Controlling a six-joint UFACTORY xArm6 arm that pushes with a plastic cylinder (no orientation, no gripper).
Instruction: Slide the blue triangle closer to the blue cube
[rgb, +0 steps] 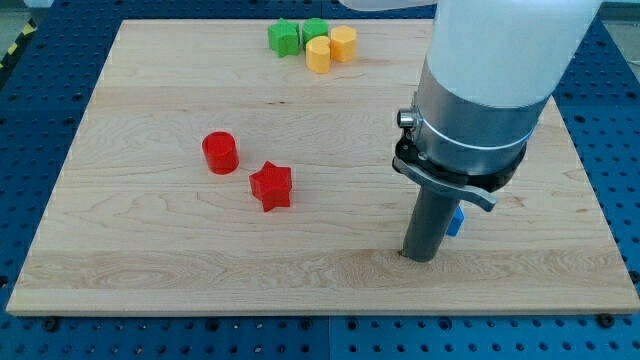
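A small blue block (457, 220), mostly hidden so its shape is unclear, peeks out right beside my tip (419, 259) near the board's (150, 250) bottom right. There is no claw. A red cylinder (220, 153) and red star (271, 186) sit well apart to the view's left.

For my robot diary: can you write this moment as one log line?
my tip: on board, view's left of a blue block | blue block mostly hidden, shape unclear | contact: cannot tell
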